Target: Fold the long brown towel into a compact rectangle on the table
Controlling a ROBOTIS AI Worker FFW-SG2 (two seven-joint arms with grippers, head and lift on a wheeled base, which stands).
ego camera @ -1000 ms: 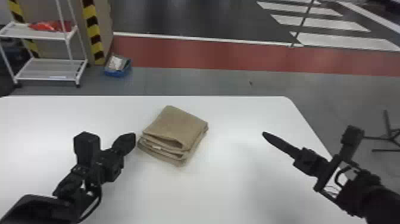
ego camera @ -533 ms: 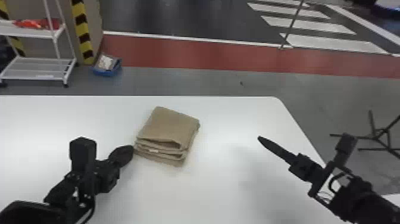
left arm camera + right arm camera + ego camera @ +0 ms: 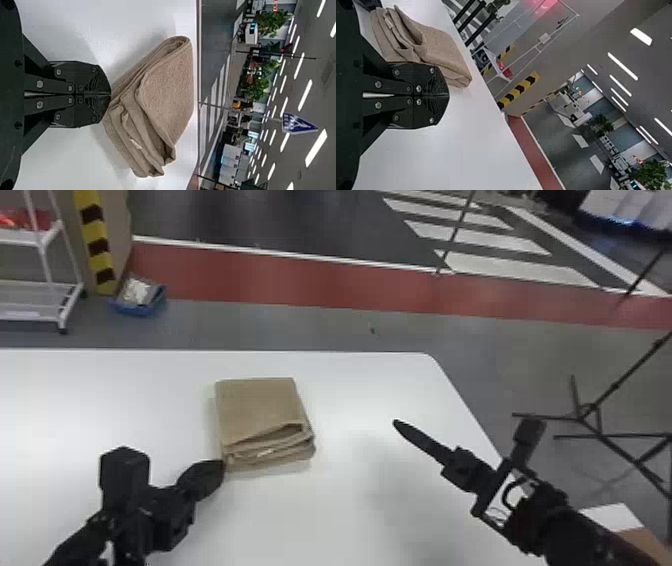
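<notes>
The left gripper (image 3: 220,468) has its jaws pressed together, the tips right up against the near left corner of the brown towel (image 3: 257,405); whether any cloth is caught between them, I can't tell. The right gripper (image 3: 398,424) has its jaws closed too, pointing in over the tabletop (image 3: 300,530), well apart from the towel on its right side.

The towel itself sits folded in a thick, squarish stack. Along the edge facing the robot you can see the layers, a bit uneven, the top one gaping toward the right, with a small pale label (image 3: 136,143) peeking out between folds.

Past the table's far edge, over on the left, there's a white shelf rack (image 3: 30,284), a black-and-yellow striped post (image 3: 97,240) and a blue bin (image 3: 140,310) on the floor. A red strip (image 3: 280,280) runs across behind, with a black stand (image 3: 612,387) off right.
</notes>
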